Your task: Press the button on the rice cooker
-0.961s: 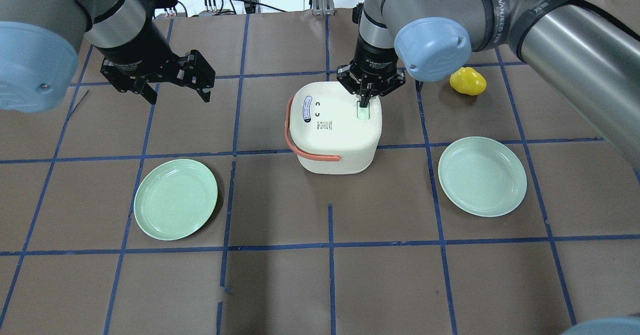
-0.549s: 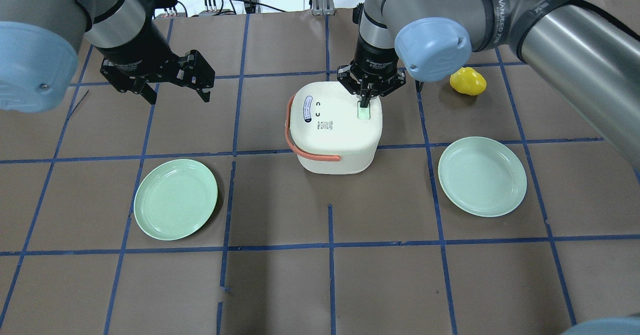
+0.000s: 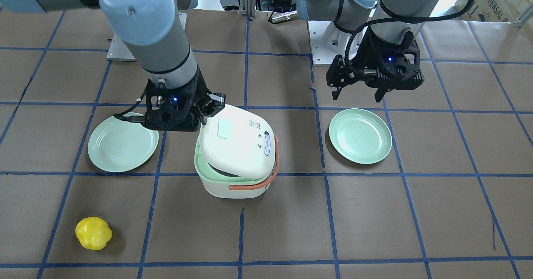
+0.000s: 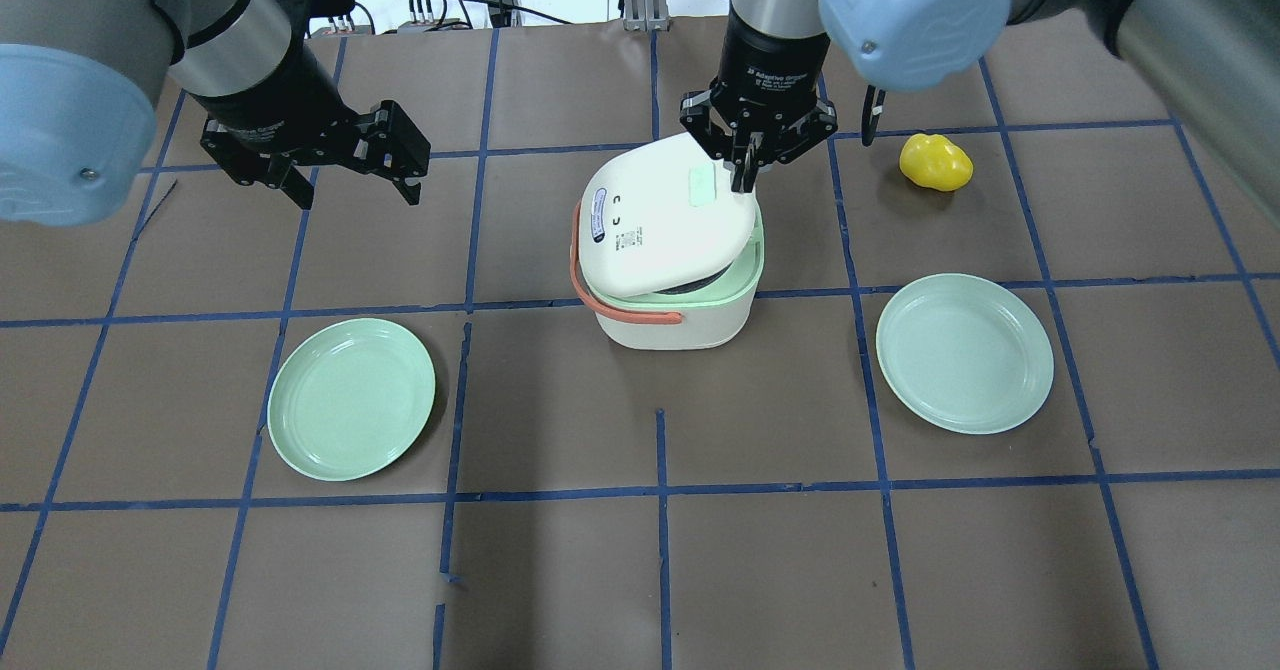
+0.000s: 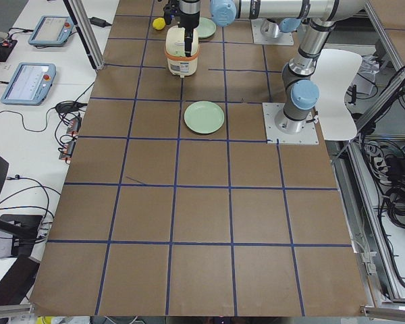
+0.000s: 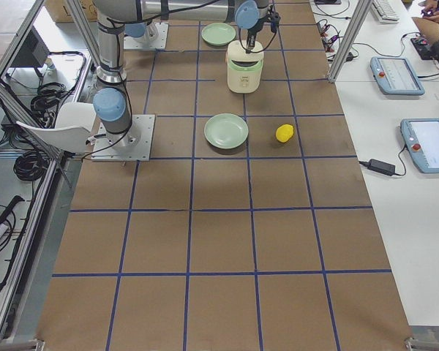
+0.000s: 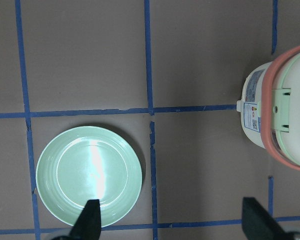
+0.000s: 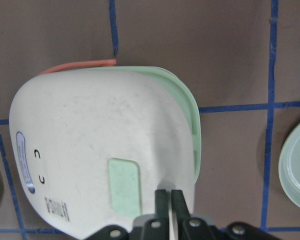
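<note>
Hovering our right gripper [image 4: 741, 184], fingers together, beside the button [image 4: 703, 188], we are seeing the cooker's [image 4: 670, 325] lid [image 4: 650, 240] tilting up toward it, low at the handle [image 4: 577, 268] side.

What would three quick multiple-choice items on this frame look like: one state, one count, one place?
1. The rice cooker has its lid:
A. shut flat
B. lying off on the table
C. tilted open

2. How many green plates are out?
A. one
B. two
C. three

3. The yellow object lies:
A. on the table, to the robot's right of the cooker
B. on a plate
C. inside the cooker

Answers:
1 C: the lid sits at an angle, with the green inner rim exposed.
2 B: one plate on each side of the cooker.
3 A: it rests on bare table, apart from both plates.
</note>
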You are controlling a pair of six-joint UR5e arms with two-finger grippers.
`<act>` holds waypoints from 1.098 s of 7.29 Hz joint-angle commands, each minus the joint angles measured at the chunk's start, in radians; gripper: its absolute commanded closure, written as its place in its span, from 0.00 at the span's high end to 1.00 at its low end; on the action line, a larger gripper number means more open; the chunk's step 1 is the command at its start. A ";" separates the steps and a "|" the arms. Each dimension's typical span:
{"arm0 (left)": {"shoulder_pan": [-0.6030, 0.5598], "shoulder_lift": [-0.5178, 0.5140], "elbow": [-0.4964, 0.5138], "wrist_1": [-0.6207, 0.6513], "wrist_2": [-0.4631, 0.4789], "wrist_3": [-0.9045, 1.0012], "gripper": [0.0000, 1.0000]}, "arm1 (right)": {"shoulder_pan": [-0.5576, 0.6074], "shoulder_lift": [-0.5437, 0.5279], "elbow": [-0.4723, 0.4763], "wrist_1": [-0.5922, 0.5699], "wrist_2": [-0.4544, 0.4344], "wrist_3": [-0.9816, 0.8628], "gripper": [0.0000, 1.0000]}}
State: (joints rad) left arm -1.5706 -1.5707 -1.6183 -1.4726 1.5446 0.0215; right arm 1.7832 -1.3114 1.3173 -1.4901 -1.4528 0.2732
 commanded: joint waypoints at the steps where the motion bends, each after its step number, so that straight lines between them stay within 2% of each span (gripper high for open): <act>1: 0.000 0.000 0.000 0.000 -0.001 0.000 1.00 | -0.018 -0.051 -0.143 0.171 -0.009 -0.018 0.52; 2: 0.000 0.000 0.000 0.000 0.000 0.000 1.00 | -0.021 -0.080 -0.147 0.174 -0.059 -0.026 0.68; 3: 0.000 0.000 0.000 0.000 0.000 0.000 1.00 | -0.042 -0.088 -0.145 0.172 -0.137 -0.142 0.96; 4: 0.000 0.000 0.000 0.000 0.000 0.000 1.00 | -0.094 -0.094 -0.139 0.174 -0.144 -0.279 0.99; 5: 0.001 0.000 0.000 0.000 -0.001 0.000 1.00 | -0.173 -0.098 -0.085 0.169 -0.132 -0.401 1.00; 8: 0.000 0.000 0.000 0.000 -0.001 0.000 1.00 | -0.245 -0.131 0.016 0.151 -0.121 -0.459 1.00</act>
State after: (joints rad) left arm -1.5705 -1.5707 -1.6184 -1.4726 1.5433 0.0215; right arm 1.5570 -1.4332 1.2976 -1.3324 -1.5807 -0.1651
